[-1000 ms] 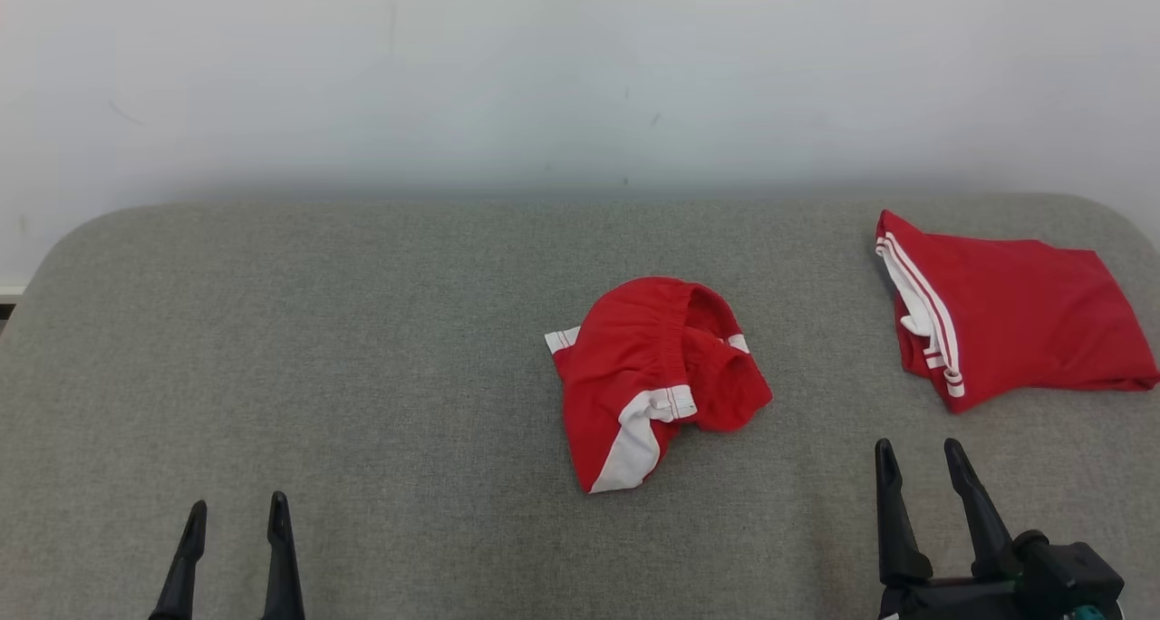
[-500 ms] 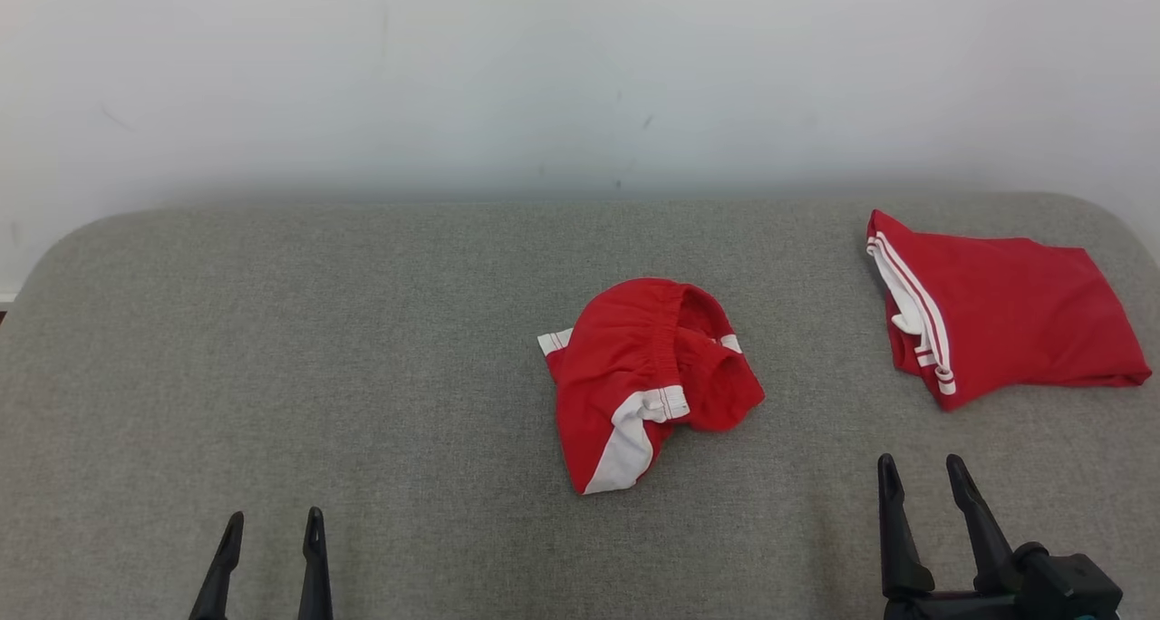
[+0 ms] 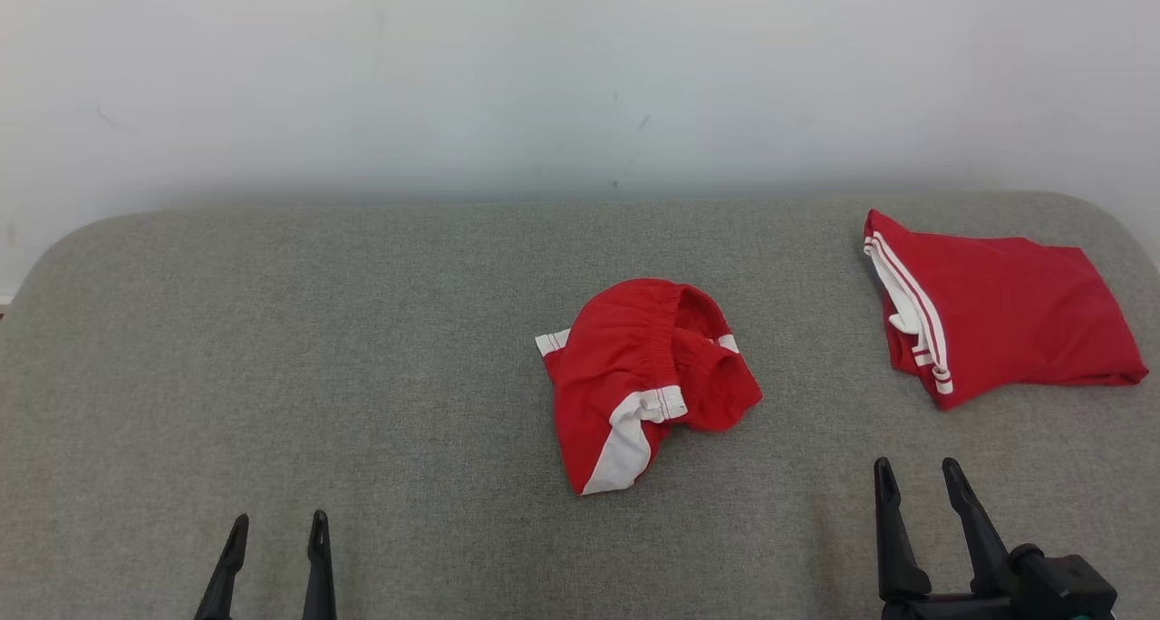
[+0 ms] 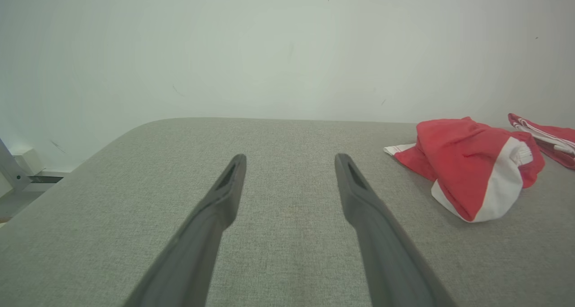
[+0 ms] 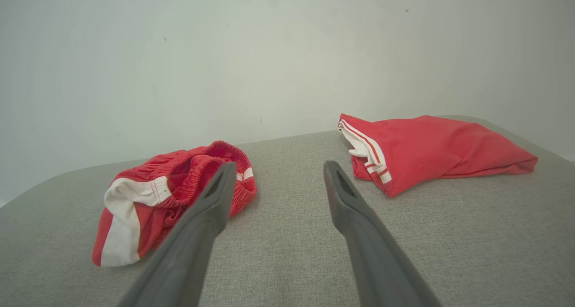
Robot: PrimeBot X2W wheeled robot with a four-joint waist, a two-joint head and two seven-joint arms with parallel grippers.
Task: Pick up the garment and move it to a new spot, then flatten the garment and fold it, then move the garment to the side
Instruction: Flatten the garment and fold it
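Note:
A crumpled red garment (image 3: 648, 380) with white panels and an elastic waistband lies in a heap at the middle of the grey padded table (image 3: 362, 348). It also appears in the left wrist view as the garment (image 4: 467, 163) off to the right, and in the right wrist view as the garment (image 5: 166, 199) to the left. My left gripper (image 3: 276, 525) stands open low at the near left, far from the heap. My right gripper (image 3: 915, 470) stands open at the near right, nothing between its fingers.
A second red garment (image 3: 992, 307) with white stripes lies folded at the table's far right, seen too in the right wrist view (image 5: 426, 147). A pale wall (image 3: 580, 76) rises behind the table. The table's corners are rounded.
The left gripper has shifted a little to the right and lower in the head view. The right gripper sits slightly lower. The garments lie as before; the camera drifted slightly.

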